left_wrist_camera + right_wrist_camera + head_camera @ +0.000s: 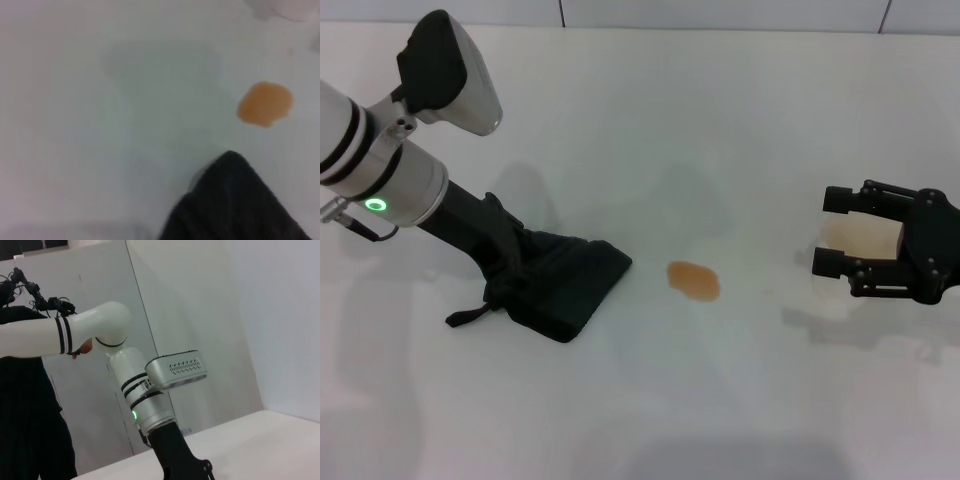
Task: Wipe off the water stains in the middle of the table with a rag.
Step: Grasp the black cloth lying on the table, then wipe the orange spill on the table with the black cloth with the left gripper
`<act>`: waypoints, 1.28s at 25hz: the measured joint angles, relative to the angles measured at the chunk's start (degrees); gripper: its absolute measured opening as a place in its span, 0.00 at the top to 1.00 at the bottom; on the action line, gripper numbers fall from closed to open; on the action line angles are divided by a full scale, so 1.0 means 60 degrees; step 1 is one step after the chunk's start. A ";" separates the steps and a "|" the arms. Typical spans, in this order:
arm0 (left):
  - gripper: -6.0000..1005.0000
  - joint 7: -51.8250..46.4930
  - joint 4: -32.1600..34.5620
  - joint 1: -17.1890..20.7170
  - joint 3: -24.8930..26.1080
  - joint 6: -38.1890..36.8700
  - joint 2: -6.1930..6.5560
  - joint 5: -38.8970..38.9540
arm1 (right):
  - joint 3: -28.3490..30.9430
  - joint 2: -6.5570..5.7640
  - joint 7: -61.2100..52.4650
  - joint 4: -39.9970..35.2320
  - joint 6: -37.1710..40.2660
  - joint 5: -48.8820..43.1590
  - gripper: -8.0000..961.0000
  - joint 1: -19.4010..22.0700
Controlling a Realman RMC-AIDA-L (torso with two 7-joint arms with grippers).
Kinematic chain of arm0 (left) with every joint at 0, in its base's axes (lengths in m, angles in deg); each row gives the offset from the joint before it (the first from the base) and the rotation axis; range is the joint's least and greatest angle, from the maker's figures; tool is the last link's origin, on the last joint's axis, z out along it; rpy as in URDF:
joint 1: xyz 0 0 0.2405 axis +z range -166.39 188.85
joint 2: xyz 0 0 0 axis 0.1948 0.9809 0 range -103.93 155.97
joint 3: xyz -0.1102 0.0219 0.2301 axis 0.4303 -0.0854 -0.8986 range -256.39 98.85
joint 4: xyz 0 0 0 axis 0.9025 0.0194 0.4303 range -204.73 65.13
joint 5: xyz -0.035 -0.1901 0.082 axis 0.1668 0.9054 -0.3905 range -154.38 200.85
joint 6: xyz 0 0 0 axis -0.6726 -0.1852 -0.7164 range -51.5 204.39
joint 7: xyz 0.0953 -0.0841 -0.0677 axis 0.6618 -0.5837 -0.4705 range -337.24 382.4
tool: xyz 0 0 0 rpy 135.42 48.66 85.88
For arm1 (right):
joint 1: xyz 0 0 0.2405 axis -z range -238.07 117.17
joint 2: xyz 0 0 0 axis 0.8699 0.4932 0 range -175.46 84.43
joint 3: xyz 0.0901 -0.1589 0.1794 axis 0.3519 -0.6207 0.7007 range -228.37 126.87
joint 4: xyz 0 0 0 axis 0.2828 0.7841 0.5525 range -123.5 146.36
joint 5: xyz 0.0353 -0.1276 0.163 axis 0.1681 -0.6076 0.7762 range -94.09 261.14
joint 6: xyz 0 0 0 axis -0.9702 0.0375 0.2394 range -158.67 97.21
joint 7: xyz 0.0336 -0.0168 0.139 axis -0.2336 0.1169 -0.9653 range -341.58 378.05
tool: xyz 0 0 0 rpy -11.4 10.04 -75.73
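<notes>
A: Pressing down on the rag (552,283) with the left gripper (503,262), fingers buried in the bunched cloth, but not yet closed on it, toward the left side of the table (650,130), roughly midway between near and far edges.

B: Wiping yet?

A: Not yet, judging by the water stains (694,280): sitting whole and orange-brown near the table's middle, just beside the rag's leading corner but apart from it. Gripping not yet done; sweeping across the patch remaining.

B: Pointing which way?

A: Lying with the long axis across the table, left to right, broad end aiming at the stain, loop tag trailing toward the left edge.

B: And the other arm?

A: Idling near the right edge: right gripper (832,230) spread open around a pale block, not clamping it.
</notes>
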 joint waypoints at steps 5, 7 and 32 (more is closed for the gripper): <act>0.48 -0.0056 -0.0067 0.0023 -0.0002 0.0274 -0.0079 -0.0099 | 0.0000 0.0000 -0.0057 0.0008 0.0013 0.0042 0.12 0.0006; 0.53 -0.0100 -0.0165 -0.0004 -0.0002 0.0361 -0.0085 -0.0098 | 0.0000 0.0000 -0.0117 -0.0005 0.0044 0.0045 0.12 0.0001; 0.87 -0.0490 -0.0040 0.0057 -0.0610 0.0688 -0.0110 0.0486 | -0.0015 0.0000 -0.0172 -0.0074 0.0240 0.0280 0.13 0.0034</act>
